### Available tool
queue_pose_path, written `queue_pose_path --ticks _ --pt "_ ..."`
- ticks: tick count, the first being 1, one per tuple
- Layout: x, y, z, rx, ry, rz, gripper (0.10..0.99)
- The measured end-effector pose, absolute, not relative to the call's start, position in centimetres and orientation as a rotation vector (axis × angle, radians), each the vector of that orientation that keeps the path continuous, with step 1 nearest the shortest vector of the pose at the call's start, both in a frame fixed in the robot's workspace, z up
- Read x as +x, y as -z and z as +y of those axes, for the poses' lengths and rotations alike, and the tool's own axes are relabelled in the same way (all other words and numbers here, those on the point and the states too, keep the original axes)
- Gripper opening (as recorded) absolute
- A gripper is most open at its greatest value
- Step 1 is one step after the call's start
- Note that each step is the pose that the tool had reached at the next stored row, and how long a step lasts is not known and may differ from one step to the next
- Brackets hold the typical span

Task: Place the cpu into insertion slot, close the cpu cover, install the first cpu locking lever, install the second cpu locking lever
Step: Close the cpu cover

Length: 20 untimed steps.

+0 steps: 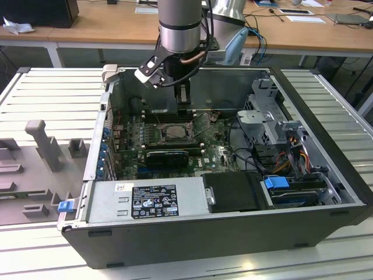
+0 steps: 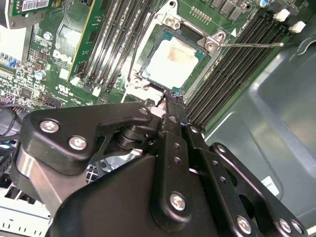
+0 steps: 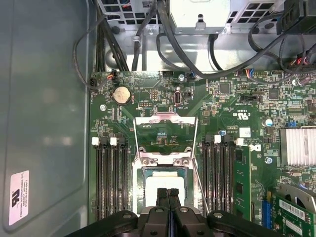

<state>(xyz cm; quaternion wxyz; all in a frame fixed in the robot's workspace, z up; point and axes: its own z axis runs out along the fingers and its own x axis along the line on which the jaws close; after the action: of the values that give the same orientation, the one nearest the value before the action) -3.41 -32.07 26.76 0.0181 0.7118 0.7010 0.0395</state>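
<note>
First wrist view is showing the cpu lying flat in the slot, with the cover lying swung back, open, just beyond it. At the cpu's edge the gripper is hovering, jaws together and gripping nothing; contact with the cpu cannot be told. Second wrist view is showing one lever standing free, unlatched. Judgement: placement is looking complete and cover closing is the step in hand. That step is calling for the cover being tipped squarely down over the cpu without nudging it, with the lever kept clear.

Exterior: high, far. Both wrist views: close above cpu.
</note>
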Motion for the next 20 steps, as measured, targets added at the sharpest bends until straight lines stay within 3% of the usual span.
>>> queue_pose_path --ticks 20 --pt "-1.4 -27.7 -32.1 2.211 -0.123 2.177 0.106"
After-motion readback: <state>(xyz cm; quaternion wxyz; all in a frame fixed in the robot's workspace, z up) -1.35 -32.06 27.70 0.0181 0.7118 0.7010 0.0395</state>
